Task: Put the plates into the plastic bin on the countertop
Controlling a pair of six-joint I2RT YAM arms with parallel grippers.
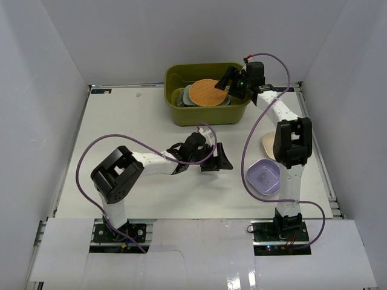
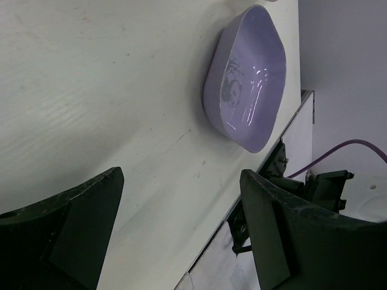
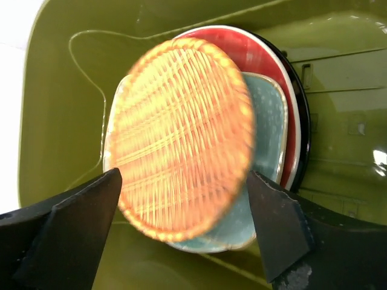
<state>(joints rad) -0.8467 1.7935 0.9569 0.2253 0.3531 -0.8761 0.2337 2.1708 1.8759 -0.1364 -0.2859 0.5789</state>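
Orange plate (image 1: 207,92) tops the stack in the plastic bin (image 1: 208,115) under the released right gripper (image 1: 233,81); lavender plate (image 1: 264,177) and cream plate (image 1: 268,145) wait on the bench (image 1: 121,121), left gripper (image 1: 216,161) released, empty.

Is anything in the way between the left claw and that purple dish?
Only bare countertop lies between the left gripper and the dish. From above, though, a purple cable loops beside the dish on the gripper's side; its height is unclear.

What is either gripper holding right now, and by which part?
Nothing, apparently. The left gripper is open over the countertop; the right gripper is open above the orange plate.
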